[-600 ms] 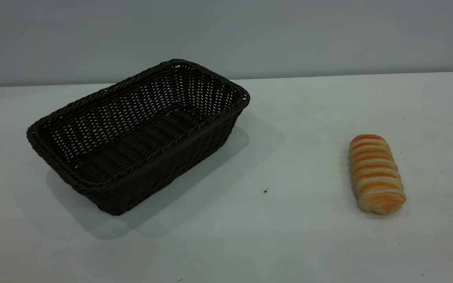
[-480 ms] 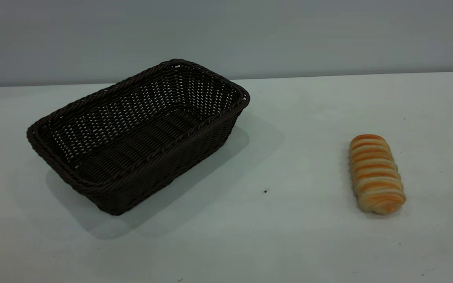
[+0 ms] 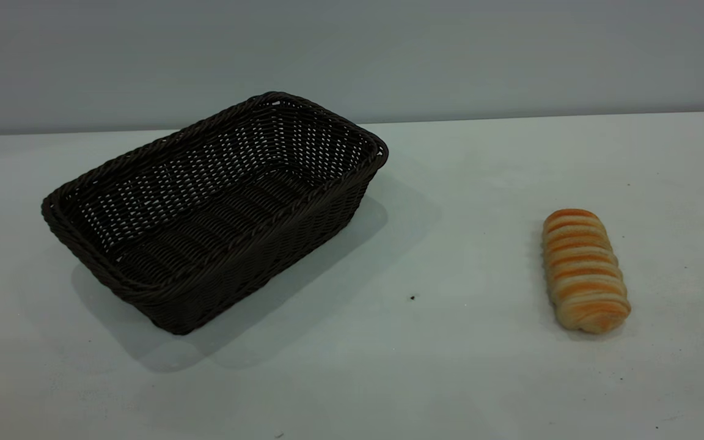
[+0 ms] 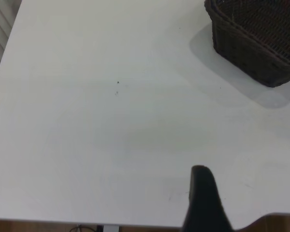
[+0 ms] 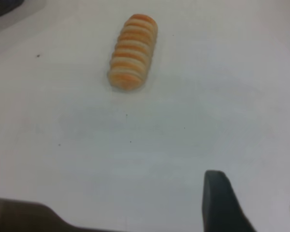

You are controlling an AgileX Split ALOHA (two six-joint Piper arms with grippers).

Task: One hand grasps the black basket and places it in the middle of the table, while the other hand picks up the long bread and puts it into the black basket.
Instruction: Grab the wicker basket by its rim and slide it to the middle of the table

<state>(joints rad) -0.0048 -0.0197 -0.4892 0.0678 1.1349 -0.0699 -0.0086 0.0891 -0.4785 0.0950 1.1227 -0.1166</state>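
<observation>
while my left hand [image 4: 205,203] and right hand [image 5: 253,205] hover over the desk [image 3: 450,366], grip unclear, the black basket [image 3: 217,208] and long bread [image 3: 584,269] sit well apart.

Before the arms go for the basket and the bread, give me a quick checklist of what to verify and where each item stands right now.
1. Black basket upright and empty: ok.
2. Basket in the middle of the table: not ok, it sits toward the left.
3. Long bread lying free on the table, nothing on it: ok.
4. Path between bread and basket: ok, only a tiny speck.
5. Left gripper short of the basket, over bare table: ok.
6. Right gripper jaws spread, short of the bread: ok.
</observation>
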